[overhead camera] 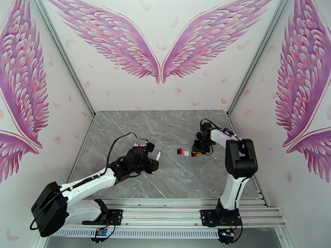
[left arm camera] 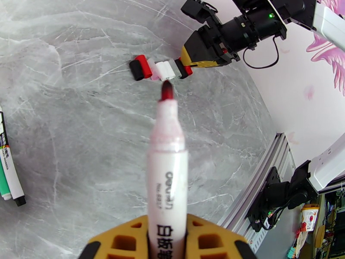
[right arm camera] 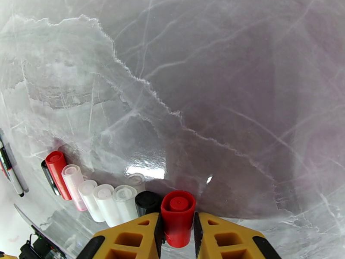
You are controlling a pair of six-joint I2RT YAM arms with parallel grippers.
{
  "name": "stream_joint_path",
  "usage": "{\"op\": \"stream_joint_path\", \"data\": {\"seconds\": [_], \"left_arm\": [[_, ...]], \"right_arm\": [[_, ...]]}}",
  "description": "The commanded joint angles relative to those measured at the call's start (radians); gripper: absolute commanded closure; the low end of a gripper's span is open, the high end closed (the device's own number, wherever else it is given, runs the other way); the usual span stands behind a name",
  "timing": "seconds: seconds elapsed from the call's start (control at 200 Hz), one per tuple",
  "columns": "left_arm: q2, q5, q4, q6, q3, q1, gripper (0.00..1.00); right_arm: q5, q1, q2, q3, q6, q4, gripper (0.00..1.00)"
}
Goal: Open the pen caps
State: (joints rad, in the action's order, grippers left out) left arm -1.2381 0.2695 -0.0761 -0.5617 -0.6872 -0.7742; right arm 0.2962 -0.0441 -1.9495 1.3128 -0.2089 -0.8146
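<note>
- The surface (overhead camera: 173, 182) is grey stone with thin white lines.
- A row of pen caps (overhead camera: 184, 152) lies on it, side by side and touching.
- In the row, a red cap (right arm camera: 57, 171) is near one end. Next come a pink cap (right arm camera: 73, 184), white caps (right arm camera: 108, 203) and a black cap (right arm camera: 148, 203).
- White pens (left arm camera: 10, 173) lie flat, well apart from the row, to its left.

Grey marble tabletop (overhead camera: 136, 125) — white walls (overhead camera: 161, 98) with pink painted wings (overhead camera: 111, 38)

The pen caps (overhead camera: 185, 153) lie in a row on the table (overhead camera: 173, 178) — spare pens (left arm camera: 9, 173) well to their left.
</note>
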Motion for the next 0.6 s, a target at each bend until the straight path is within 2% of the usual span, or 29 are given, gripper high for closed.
{"op": "stream_joint_path", "data": {"seconds": [0.0, 0.35, 0.595], "left_arm": [[-0.012, 0.011, 0.019, -0.005, -0.009, 0.004, 0.97], [-0.026, 0.019, 0.016, -0.005, -0.019, 0.004, 0.97], [-0.005, -0.008, -0.009, -0.013, -0.022, 0.004, 0.97]], "right_arm": [[0.02, -0.01, 0.021, -0.009, -0.004, 0.014, 0.72], [0.001, -0.014, 0.045, -0.013, -0.01, 0.014, 0.68], [-0.037, -0.027, 0.221, -0.103, -0.049, 0.055, 0.63]]}}
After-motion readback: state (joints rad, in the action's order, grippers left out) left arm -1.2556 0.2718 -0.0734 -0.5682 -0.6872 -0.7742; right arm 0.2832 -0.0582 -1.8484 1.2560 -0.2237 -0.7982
